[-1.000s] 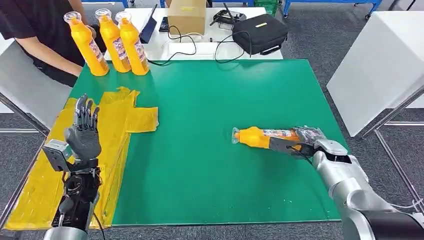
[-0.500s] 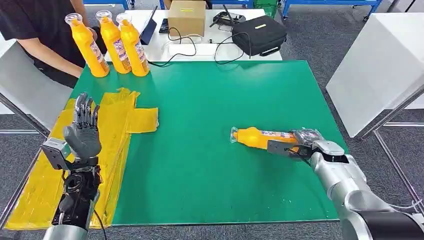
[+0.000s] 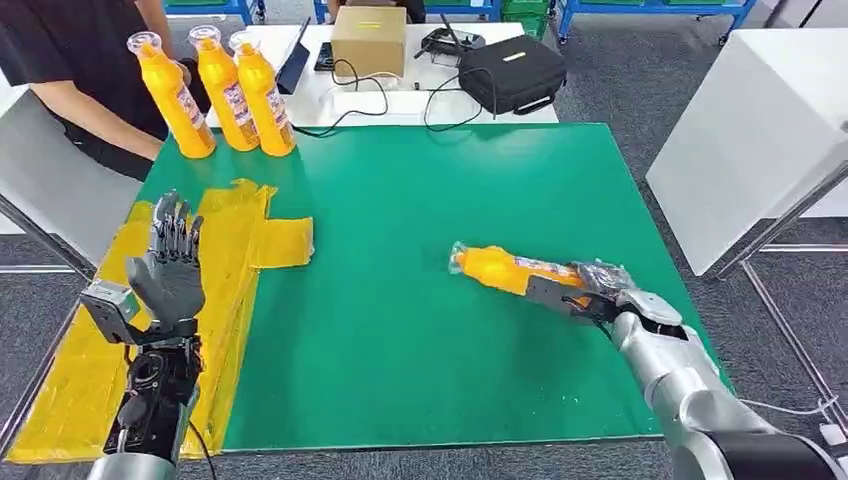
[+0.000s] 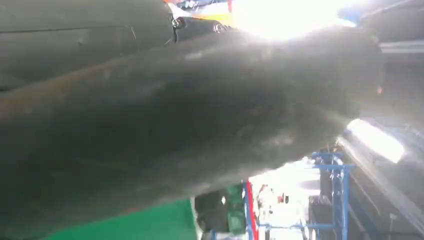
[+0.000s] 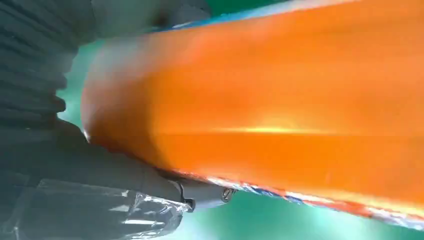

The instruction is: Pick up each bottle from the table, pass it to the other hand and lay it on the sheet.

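Right hand (image 3: 590, 290) grips an orange bottle (image 3: 500, 268) around its lower body; the bottle lies roughly horizontal over the right half of the green mat (image 3: 420, 300), cap end pointing toward the mat's centre. Can't tell from the head view whether it touches the mat or sits just above it. Right wrist view: orange bottle body pressed against the hand (image 5: 45, 100), label edge visible along 1 side, green mat behind.

Left hand (image 3: 168, 270) holds nothing, fingers (image 3: 172, 225) straight and spread, raised upright over the yellow sheet (image 3: 230, 230). The sheet covers the left edge of the table and is wrinkled, with 1 flap extending onto the green.

3 more orange bottles (image 3: 215, 90) stand upright, side by side, at the far left corner of the mat. A person in a black top (image 3: 70, 60) sits just behind them. Far table: cardboard box (image 3: 368, 40), black case (image 3: 512, 72), cables.
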